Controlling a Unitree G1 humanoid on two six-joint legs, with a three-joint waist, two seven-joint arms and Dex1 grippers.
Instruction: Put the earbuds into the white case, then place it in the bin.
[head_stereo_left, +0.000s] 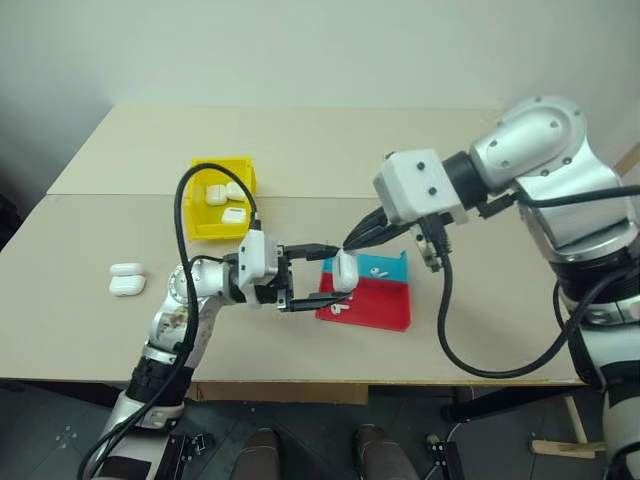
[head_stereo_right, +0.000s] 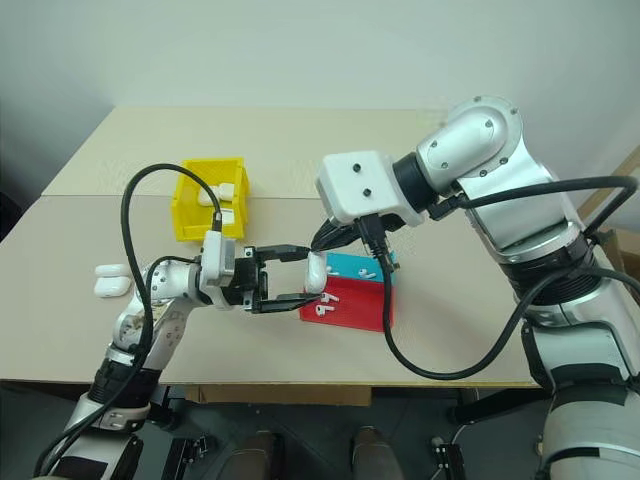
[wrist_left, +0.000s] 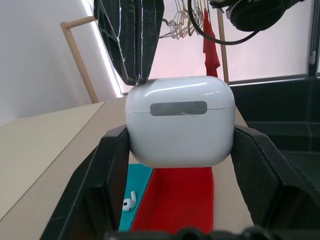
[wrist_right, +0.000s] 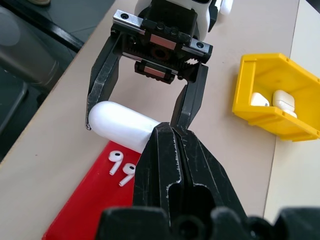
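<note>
With earbuds (wrist_right: 122, 169) loose on the red tray (head_stereo_left: 375, 305), the left gripper (head_stereo_left: 322, 274) pinches the closed white case (head_stereo_left: 345, 271), the right gripper's (head_stereo_left: 352, 240) jaws pressed together against its lid, far from the yellow bin (head_stereo_left: 204, 210).

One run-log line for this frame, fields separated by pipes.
left tool: shut on case, lid closed | right tool: shut, tip at case top | earbuds: on tray | bin: holds cases

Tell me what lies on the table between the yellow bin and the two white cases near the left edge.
Nothing: in the left eye view the table is bare between the bin and the two cases.
</note>
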